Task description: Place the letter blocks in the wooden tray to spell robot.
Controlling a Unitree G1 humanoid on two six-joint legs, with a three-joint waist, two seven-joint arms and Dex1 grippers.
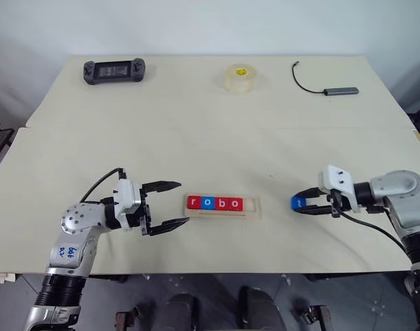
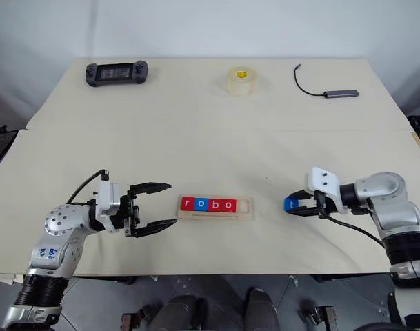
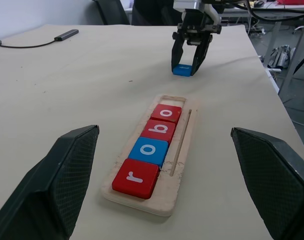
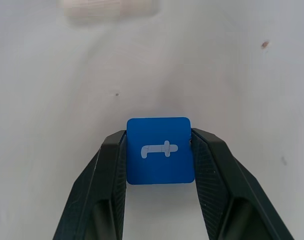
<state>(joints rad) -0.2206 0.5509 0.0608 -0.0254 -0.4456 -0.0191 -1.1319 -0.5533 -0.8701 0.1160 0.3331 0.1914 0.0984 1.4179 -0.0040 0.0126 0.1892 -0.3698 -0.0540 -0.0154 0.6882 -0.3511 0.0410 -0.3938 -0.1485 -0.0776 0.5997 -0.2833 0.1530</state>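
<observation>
The wooden tray (image 1: 252, 207) lies near the table's front edge, in the middle. Its groove holds the letter blocks red r (image 1: 193, 202), blue o (image 1: 207, 203), red b (image 1: 221, 203) and red o (image 1: 235, 203); the slot at its right end is bare. To the right of the tray, my right gripper (image 1: 301, 203) is shut on the blue t block (image 4: 159, 150), one finger against each side, low over the table. My left gripper (image 1: 183, 202) stands open just off the tray's left end, pointing at it, with nothing between its fingers.
Along the back of the table lie a black game controller (image 1: 114, 70) at the left, a roll of clear tape (image 1: 240, 78) in the middle and a grey USB hub with its cable (image 1: 341, 90) at the right. The table's front edge (image 1: 216, 270) runs close below both grippers.
</observation>
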